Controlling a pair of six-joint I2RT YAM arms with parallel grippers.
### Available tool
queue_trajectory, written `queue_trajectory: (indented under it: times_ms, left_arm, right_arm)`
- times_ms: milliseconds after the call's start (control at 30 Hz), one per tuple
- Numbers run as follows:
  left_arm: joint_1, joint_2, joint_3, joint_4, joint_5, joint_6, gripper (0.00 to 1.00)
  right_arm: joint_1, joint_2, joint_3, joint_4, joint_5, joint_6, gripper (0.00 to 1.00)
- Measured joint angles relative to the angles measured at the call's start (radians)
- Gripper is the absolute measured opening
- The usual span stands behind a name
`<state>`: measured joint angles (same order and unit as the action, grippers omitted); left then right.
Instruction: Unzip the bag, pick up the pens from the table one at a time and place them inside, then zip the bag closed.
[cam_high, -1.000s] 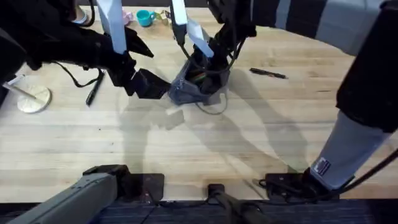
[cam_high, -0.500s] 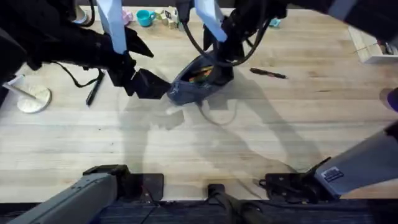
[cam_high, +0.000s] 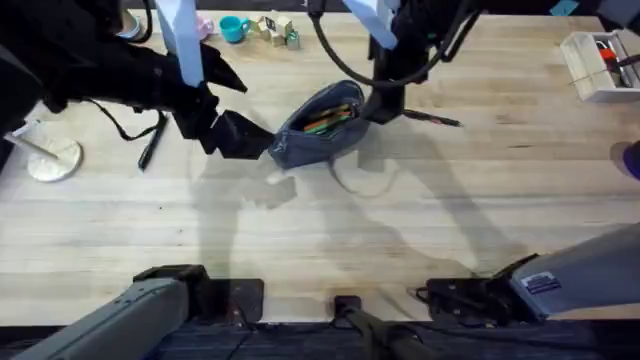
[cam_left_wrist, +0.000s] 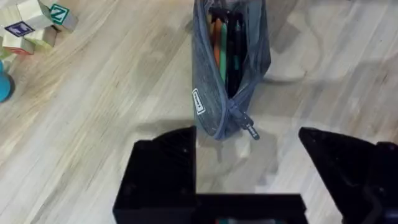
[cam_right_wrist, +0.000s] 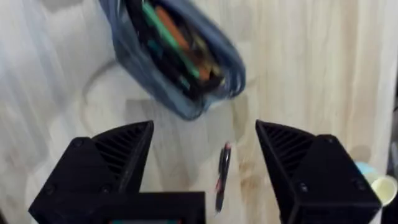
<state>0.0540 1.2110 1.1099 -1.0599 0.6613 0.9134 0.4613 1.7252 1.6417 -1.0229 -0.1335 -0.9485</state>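
The bag lies on the table with its zipper open and its mouth gaping, and several pens, orange, green and dark ones, already lie lengthwise inside it. The left gripper hangs well above the table at the bag's closed end, the end with the zipper pull, and its wrist view shows the two black fingers spread wide with that end of the bag just beyond the gap between them and nothing gripped. It looks parked there to steady or reclaim that end while the other arm loads, though at this moment it has hold of nothing. The right gripper hangs just beside the bag's far, open end, its fingers also wide apart and empty; its wrist view looks down on the bag's mouth and on a loose pen with a reddish end, lying on the wood just past that end of the bag, roughly under the gap between the fingers. That placement suggests a pen has been dropped off and this arm is lining up on the next one. In the overhead view that same dark pen lies beside the bag on the side away from the left gripper, close to the right gripper. Another dark pen lies well apart from the bag, beyond the left gripper. With pens left on the table, the loading looks unfinished and the zip-up not yet due.
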Motion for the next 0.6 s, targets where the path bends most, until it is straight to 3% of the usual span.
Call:
queue_trajectory:
  times_ms: [300, 600]
  left_arm:
    - [0.000, 0.000, 0.000, 0.000, 0.000, 0.000, 0.993]
    - [0.000, 0.000, 0.000, -0.004, 0.000, 0.000, 0.993]
  right_arm:
    - [-0.077, 0.000, 0.000, -0.146, 0.041, 0.125, 0.996]
    - [-0.289, 0.000, 0.000, -0.193, -0.020, 0.160, 0.995]
